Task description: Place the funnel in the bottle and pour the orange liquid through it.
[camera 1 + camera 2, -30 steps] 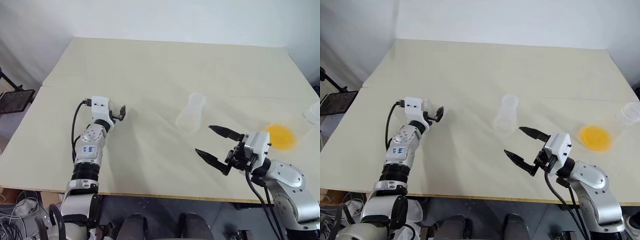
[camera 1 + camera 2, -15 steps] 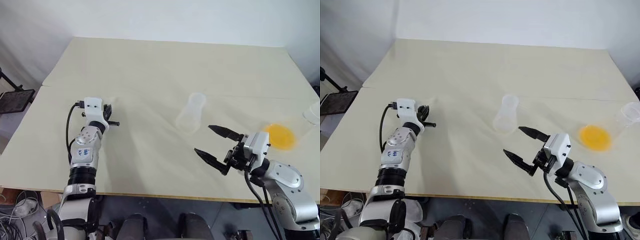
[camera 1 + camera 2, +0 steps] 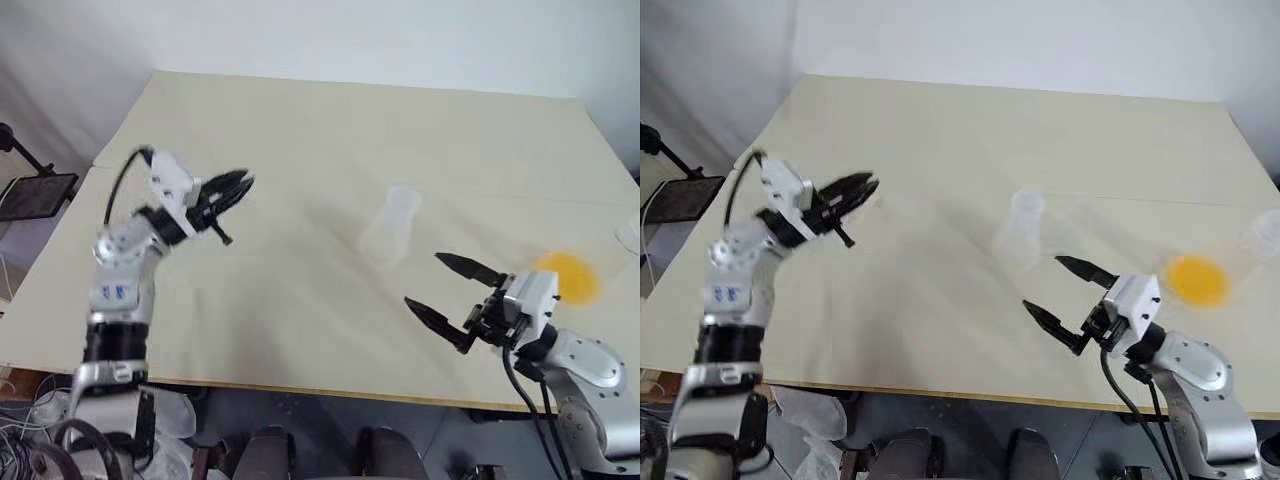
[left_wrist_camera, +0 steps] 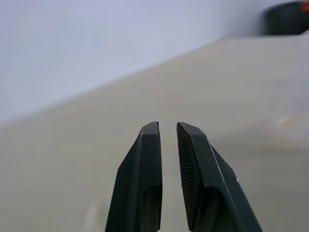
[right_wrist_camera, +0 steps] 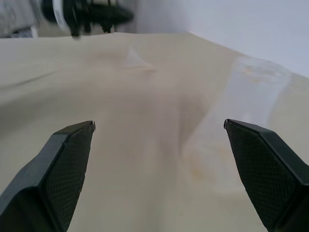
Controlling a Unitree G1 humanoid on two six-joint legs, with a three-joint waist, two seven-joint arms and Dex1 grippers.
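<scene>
Hovering above the left side of the desk (image 3: pixel 300 120), the left end effector (image 3: pixel 248 182) has its fingers clenched to a narrow slit, and I can make out nothing between them; whether a clear wall is pinched there I cannot tell; the right end effector (image 3: pixel 422 279) hangs released, jaws spread wide, just in front of the bottle (image 3: pixel 392 225), which stands frosted and pale near the middle; from the right wrist a faint clear cone lies on the desk below the left end effector, and I take it for the funnel (image 5: pixel 134 59), though it is barely there to the eye; the orange liquid (image 3: pixel 568 275) glows near the right edge, beyond the right wrist; the worry is that so clear a funnel may be missed or flicked away by a pinch on its rim; the bottle looks light, so an off-centre spout could tip it, and a hasty pour would spill.
</scene>
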